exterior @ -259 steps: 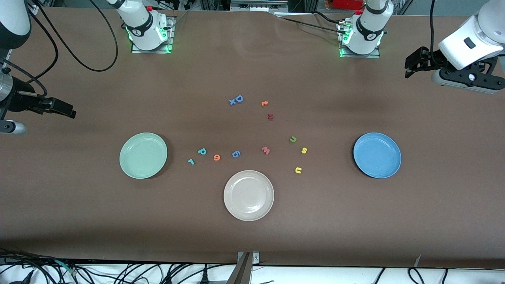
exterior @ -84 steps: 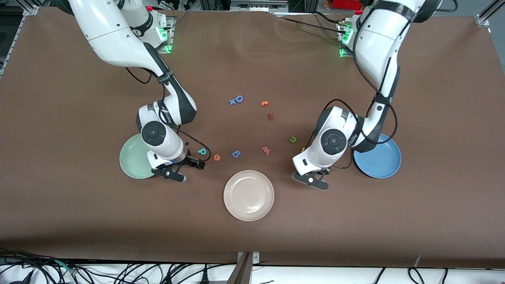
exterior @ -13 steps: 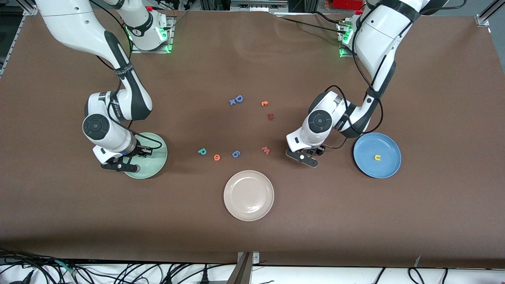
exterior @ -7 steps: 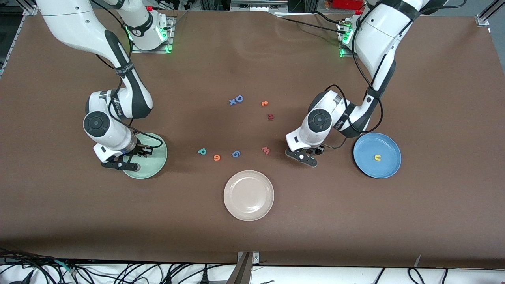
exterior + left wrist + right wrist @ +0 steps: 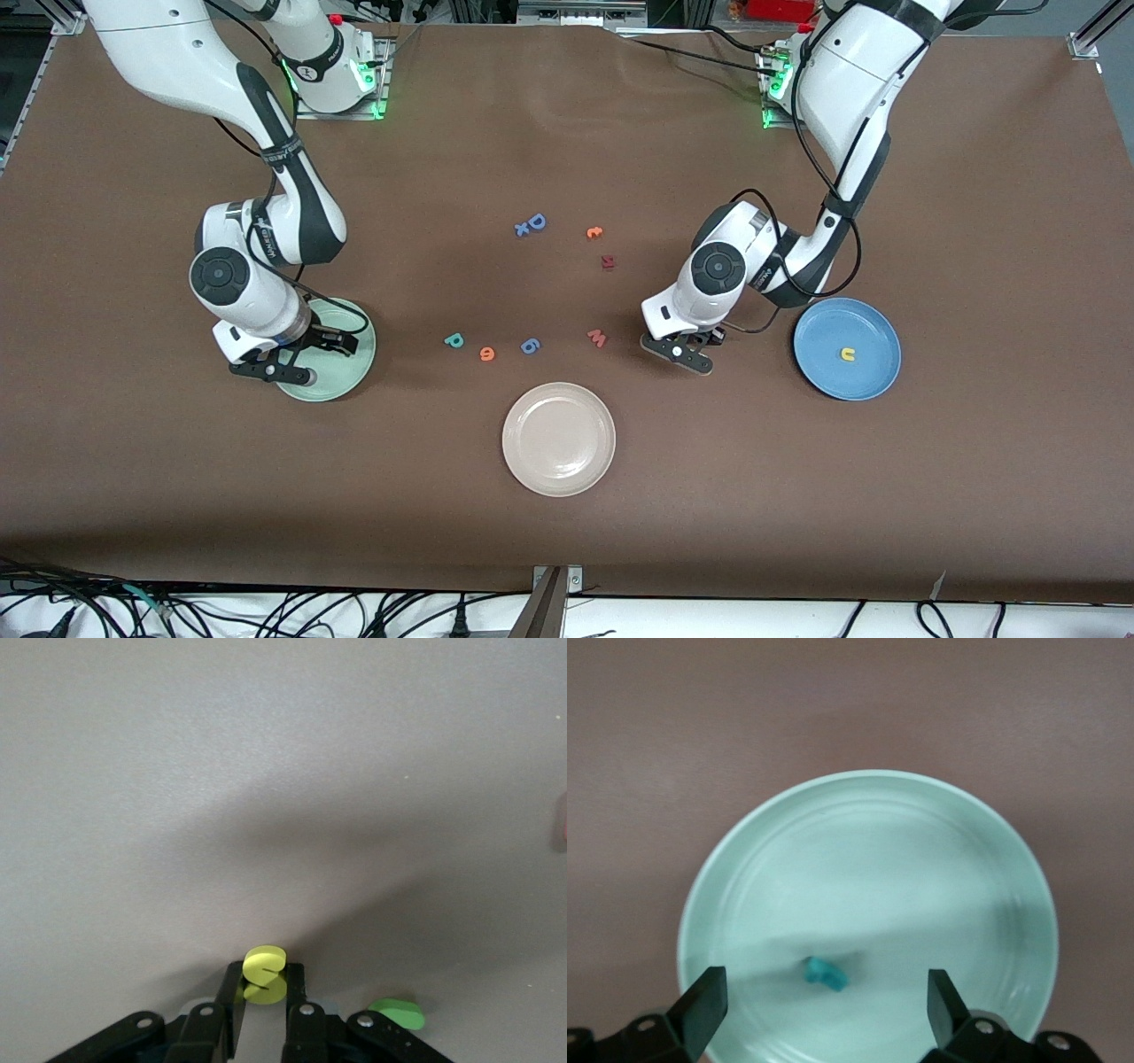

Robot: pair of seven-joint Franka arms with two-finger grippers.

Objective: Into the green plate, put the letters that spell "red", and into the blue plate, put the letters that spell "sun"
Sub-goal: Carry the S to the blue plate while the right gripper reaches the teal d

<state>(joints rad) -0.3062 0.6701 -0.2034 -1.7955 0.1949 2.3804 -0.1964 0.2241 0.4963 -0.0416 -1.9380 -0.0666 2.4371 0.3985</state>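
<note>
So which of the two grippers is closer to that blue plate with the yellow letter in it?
The left one. The left gripper is down at the table beside the blue plate, shut on a yellow "s". The right gripper hangs open over the green plate at the right arm's end.

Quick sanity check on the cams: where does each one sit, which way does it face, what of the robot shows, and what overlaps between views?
Front: high, across the table, facing both bases; both arms visible, plus the beige plate and blue plate.
Left wrist: on the left arm, looking down at the table; left pincer shut on the yellow s.
Right wrist: on the right arm, looking down into the green plate; right pincer open above the teal r.
Shared: the green plate, front and right wrist.
</note>
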